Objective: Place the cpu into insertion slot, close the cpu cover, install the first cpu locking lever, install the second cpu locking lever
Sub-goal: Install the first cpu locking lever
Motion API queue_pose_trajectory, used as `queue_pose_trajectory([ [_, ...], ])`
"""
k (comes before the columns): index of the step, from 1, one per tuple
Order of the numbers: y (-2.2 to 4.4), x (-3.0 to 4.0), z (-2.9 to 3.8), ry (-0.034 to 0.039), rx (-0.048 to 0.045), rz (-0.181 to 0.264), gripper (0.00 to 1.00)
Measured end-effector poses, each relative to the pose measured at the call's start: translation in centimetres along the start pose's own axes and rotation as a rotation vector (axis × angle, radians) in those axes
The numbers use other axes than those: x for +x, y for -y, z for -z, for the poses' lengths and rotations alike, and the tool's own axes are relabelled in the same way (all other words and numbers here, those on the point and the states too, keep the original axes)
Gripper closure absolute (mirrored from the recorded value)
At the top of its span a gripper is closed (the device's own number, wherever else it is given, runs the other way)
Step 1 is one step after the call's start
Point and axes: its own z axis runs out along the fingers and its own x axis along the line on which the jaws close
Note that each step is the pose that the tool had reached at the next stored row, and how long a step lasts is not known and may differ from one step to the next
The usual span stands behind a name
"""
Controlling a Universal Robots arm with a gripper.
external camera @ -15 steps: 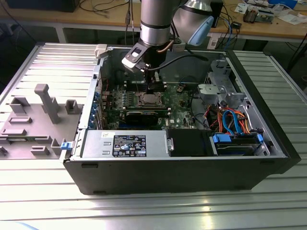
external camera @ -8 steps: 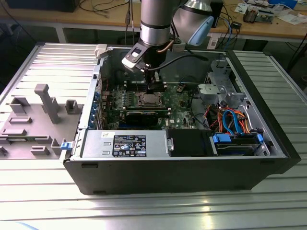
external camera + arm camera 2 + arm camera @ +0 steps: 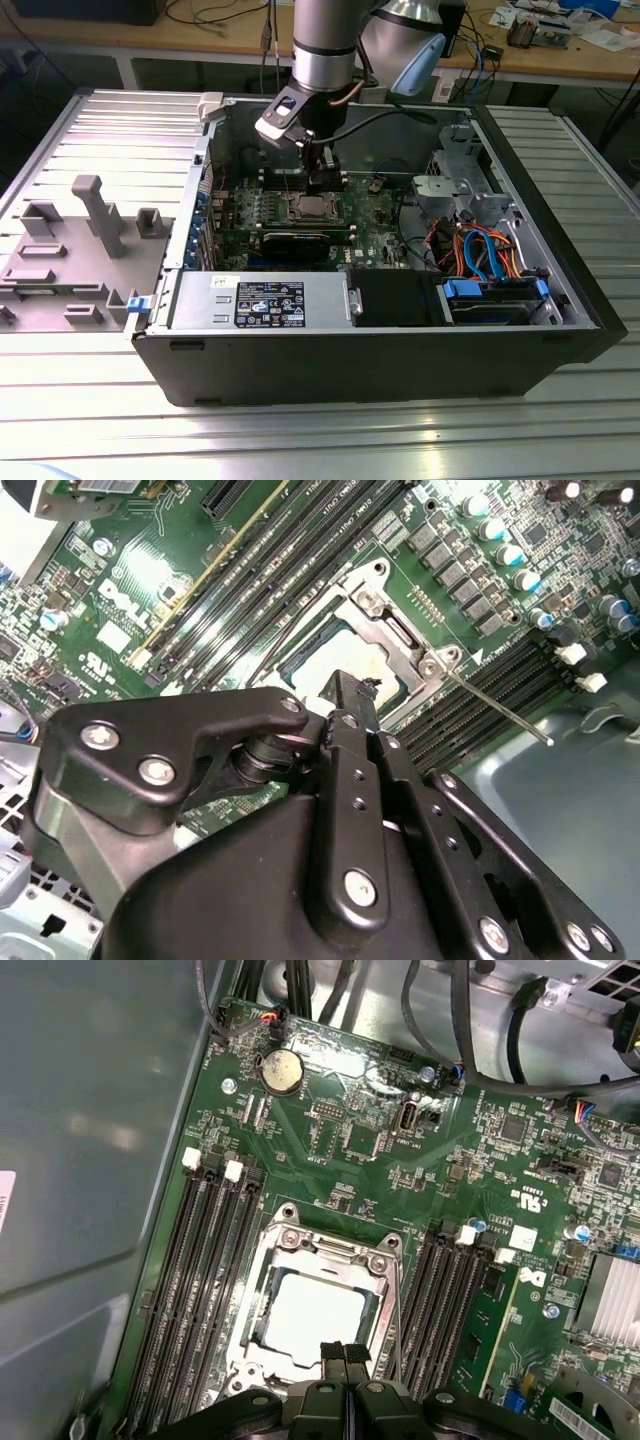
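A ribbed metal table (image 3: 300, 440) carries an open computer case (image 3: 350, 360) lying on its side, with a grey fixture plate (image 3: 70, 260) just beside it on the exterior view's left. The robot arm (image 3: 325, 40) comes down from above into the case. Inside the case lies the green motherboard (image 3: 372, 215). A boxy power supply (image 3: 260, 298) sits along the near wall, and a black graphics card (image 3: 300, 243) lies between it and the processor area. The gripper (image 3: 322, 188) hangs directly over the insertion slot (image 3: 380, 1258), close above it. In both wrist views its fingertips (image 3: 345, 1352) are pressed together with only a seam between them and have hold of nothing. The black tips reach over the slot's near edge. The slot sits between two banks of long black memory slots (image 3: 205, 1280). The cpu cover (image 3: 262, 1305) lies flat on the slot. Through its window shows the cpu (image 3: 315, 1312), seated in the slot with its silver-grey top facing up. In the second wrist view a thin metal locking lever (image 3: 500, 708) angles out from a corner of the slot, across the memory slots toward the case floor. A round coin battery (image 3: 281, 1072) sits on the board, well apart from the slot.
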Motion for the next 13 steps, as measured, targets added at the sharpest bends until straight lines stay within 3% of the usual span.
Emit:
queue_pose_trajectory([
  [4, 0.01, -0.03, 0.49, 0.0000, 0.0000, 0.000, 0.89],
  [13, 0.01, -0.03, 0.58, 0.0000, 0.0000, 0.000, 0.89],
])
